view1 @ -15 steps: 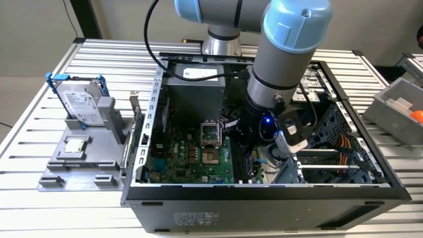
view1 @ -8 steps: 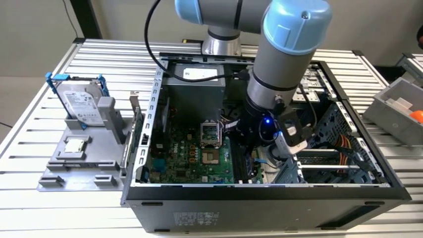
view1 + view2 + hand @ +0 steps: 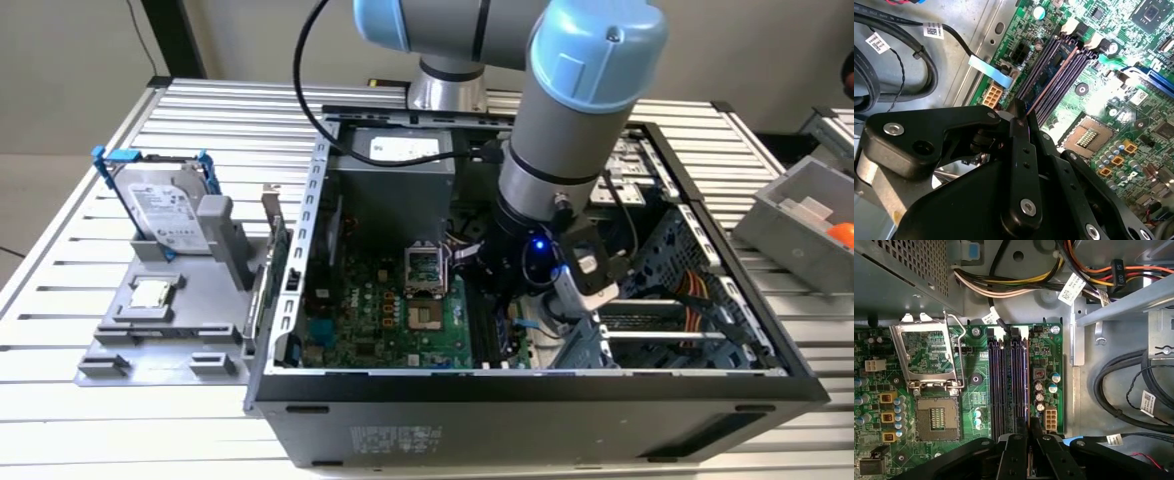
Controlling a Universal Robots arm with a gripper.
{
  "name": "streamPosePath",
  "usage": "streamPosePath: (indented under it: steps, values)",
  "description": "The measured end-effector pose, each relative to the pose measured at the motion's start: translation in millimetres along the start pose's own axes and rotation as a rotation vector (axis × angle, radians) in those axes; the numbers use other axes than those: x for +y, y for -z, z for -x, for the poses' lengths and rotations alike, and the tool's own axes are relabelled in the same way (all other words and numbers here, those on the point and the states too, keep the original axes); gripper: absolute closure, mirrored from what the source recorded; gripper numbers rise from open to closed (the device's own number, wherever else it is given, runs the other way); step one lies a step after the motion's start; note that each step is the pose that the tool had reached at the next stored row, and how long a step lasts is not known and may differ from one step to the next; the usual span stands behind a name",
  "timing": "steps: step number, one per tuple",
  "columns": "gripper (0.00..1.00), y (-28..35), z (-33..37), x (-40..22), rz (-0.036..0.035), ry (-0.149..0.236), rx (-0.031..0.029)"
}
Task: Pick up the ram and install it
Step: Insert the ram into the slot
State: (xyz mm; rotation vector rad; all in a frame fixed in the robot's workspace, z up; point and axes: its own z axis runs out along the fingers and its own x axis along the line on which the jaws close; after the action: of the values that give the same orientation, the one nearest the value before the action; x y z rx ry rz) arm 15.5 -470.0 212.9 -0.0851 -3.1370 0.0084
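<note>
My gripper [image 3: 518, 300] is down inside the open computer case, over the long memory slots [image 3: 996, 385] of the green motherboard [image 3: 387, 310]. In both wrist views its two black fingers stand pressed close together [image 3: 1021, 109] [image 3: 1029, 425] around the middle of one slot. The ram [image 3: 1051, 67] is a thin dark board standing on edge along that slot, running both ways from the fingertips. The fingers are shut around its middle. I cannot tell how deep it sits in the slot.
An open processor socket [image 3: 936, 417] lies beside the slots. Bundled cables [image 3: 1019, 282] and black cables [image 3: 1124, 385] run near the case wall. Outside the case, a grey stand holds a hard drive in a blue bracket [image 3: 160, 205] and a small square chip [image 3: 150, 292].
</note>
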Motion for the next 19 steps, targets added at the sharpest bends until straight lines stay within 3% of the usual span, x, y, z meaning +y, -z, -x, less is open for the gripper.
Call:
streamPosePath:
  steps: [19]
  values:
    - [1.00,-0.4,0.0,0.4,0.0002,0.000,-0.0001]
